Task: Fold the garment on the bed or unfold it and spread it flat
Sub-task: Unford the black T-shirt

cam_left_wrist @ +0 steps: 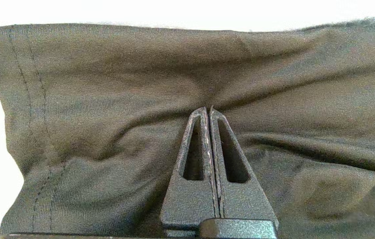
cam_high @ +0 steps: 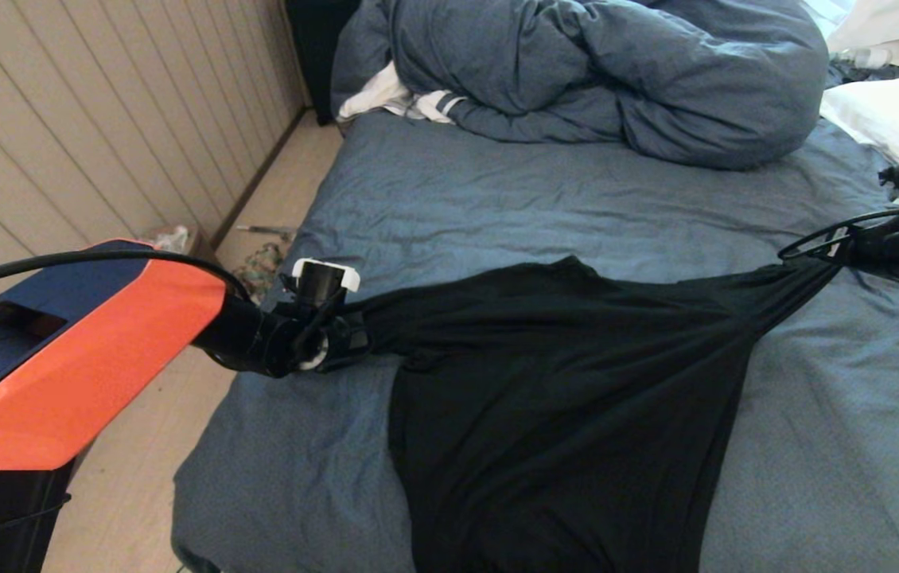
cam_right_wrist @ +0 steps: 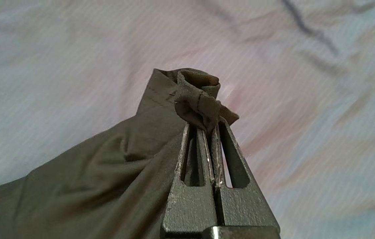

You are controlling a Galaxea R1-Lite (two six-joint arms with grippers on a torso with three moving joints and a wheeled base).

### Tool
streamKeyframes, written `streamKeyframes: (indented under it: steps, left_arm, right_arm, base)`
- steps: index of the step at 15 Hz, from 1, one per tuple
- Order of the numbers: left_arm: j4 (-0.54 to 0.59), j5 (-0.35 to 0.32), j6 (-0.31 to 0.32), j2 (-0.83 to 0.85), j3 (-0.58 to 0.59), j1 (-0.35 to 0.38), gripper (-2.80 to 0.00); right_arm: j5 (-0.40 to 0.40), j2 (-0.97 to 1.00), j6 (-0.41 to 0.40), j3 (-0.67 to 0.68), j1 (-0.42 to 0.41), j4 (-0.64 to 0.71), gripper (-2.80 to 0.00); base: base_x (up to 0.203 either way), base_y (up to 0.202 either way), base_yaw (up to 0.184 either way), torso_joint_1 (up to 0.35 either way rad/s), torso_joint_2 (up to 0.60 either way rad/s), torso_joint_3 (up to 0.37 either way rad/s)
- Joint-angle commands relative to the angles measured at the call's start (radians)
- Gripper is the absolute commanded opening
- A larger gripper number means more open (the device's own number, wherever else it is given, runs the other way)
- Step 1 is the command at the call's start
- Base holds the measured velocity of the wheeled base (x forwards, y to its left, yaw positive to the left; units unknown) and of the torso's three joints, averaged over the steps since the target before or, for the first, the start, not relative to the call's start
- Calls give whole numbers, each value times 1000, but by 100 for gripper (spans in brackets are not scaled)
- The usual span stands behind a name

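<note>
The garment (cam_high: pixel 561 398), a plain black T-shirt, is stretched sideways above the bed (cam_high: pixel 497 199), its lower part hanging toward the near edge. My left gripper (cam_high: pixel 358 330) is shut on the shirt's left end. In the left wrist view the left gripper (cam_left_wrist: pixel 208 109) pinches a fold of the garment (cam_left_wrist: pixel 108 99) near a stitched hem. At the bed's right side my right gripper (cam_high: pixel 835 267) is shut on the other end. There the right gripper (cam_right_wrist: pixel 211 127) clamps a bunched hem of the garment (cam_right_wrist: pixel 108 172) above the sheet.
A bunched blue-grey duvet (cam_high: pixel 616 72) lies at the far end of the bed, with white striped cloth (cam_high: pixel 394 99) beside it and a white pillow (cam_high: pixel 895 115) at the far right. Left of the bed are bare floor (cam_high: pixel 274 191) and a panelled wall (cam_high: pixel 99 119).
</note>
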Motion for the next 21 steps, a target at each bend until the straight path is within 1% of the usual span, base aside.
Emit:
streamKeyframes:
  steps: [1, 4, 7, 10, 13, 15, 21]
  left_arm:
    - [-1, 2, -3, 5, -1, 0, -280]
    - [0, 2, -3, 8, -7, 0, -280]
    - [1, 2, -3, 8, -8, 0, -280]
    - [2, 2, -3, 7, -8, 0, -280]
    - [2, 2, -3, 1, -3, 0, -280]
    - [2, 2, -3, -6, 1, 0, -280]
    - [2, 2, -3, -10, 4, 0, -280]
  right_arm:
    - [-1, 49, -4, -28, -8, 0, -280]
    - [-3, 85, -30, -30, -10, -5, -280]
    - [-4, 127, -37, -31, -10, -5, -280]
    - [-3, 128, -42, 30, -36, -5, -280]
    - [-3, 125, -78, 130, -60, -10, -280]
    - [-2, 139, -83, 169, -68, -12, -280]
    - [7, 165, -83, 199, -66, -42, -280]
  base:
    - [0, 0, 0, 0, 0, 0]
    - [0, 0, 0, 0, 0, 0]
    - [0, 0, 0, 0, 0, 0]
    - [0, 0, 0, 0, 0, 0]
    - [0, 0, 0, 0, 0, 0]
    - [0, 0, 0, 0, 0, 0]
    - [0, 0, 0, 0, 0, 0]
